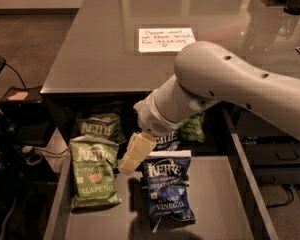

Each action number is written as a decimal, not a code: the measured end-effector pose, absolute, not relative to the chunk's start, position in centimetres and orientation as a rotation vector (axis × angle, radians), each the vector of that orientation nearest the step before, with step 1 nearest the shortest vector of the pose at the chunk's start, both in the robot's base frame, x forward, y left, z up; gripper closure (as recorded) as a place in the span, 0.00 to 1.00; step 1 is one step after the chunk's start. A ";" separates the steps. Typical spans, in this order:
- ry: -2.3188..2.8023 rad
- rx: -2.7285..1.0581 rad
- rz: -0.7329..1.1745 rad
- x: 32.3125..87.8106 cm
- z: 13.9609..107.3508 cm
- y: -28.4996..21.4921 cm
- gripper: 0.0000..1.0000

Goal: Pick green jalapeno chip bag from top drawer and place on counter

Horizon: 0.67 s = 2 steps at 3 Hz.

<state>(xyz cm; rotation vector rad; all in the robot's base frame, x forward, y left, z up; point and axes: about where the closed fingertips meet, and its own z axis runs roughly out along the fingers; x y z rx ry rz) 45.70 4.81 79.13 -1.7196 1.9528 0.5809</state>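
A: Since the counter (90,59) fills the upper frame and the top drawer (217,204) sits open below it, the exit path looks like up, then toward the top of the frame over the counter edge. Step in hand, my read: closing in for the grab.

B: Target?

A: The green jalapeno chip bag (93,171) lies flat on the drawer floor, lower left. The gripper (132,156) hangs just beside its upper right corner, near centre frame. Open or closed: can't tell. It should shift left and centre over the bag before pinching.

B: Obstacles?

A: The arm (230,89) blocks centre right. The blue vinegar bag (167,191) is just right of the gripper, and the darker green bag (102,126) is close behind the target, so there's a wrong-bag risk. The paper note (166,39) is at upper centre; place clear of it.
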 end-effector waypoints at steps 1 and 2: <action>1.938 -1.737 0.632 46.3 76.8 6.7 0.18; 1.917 -1.753 0.676 47.1 75.0 8.2 0.27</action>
